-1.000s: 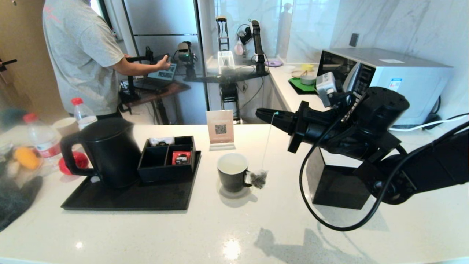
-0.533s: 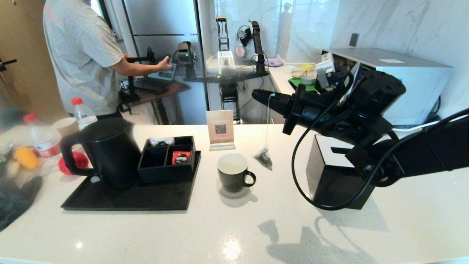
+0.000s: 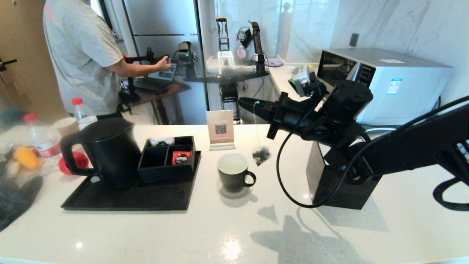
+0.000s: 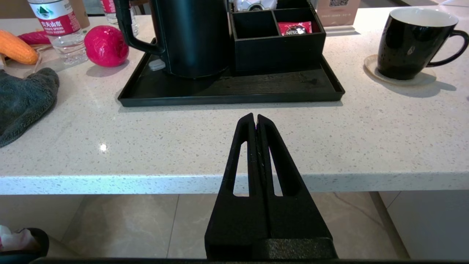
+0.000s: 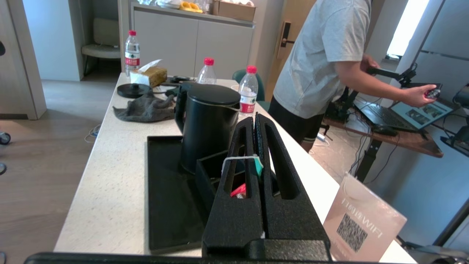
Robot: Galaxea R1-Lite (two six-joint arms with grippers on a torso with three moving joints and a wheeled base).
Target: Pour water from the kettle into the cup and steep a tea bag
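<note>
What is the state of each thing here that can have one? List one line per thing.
kettle: upright on the tray, lid shut
cup: upright, holding pale water
tea bag: hanging by its string, beside the cup, not in it
right gripper: shut on the tea bag's tag
left gripper: shut, empty, at the counter's edge

Matte black kettle [image 3: 109,152], black mug [image 3: 233,173] — white inside, white speckled counter [image 3: 234,227], black tray [image 3: 132,198]

A black tray [image 3: 124,200] lies on the tabletop [image 3: 227,234], carrying a compartmented organizer box [image 3: 166,157]. Behind the tray stand a QR sign [image 3: 220,128], water bottles [image 3: 43,141] and a red ball [image 3: 75,161]. A grey cloth [image 3: 14,200] lies left of the tray.
</note>
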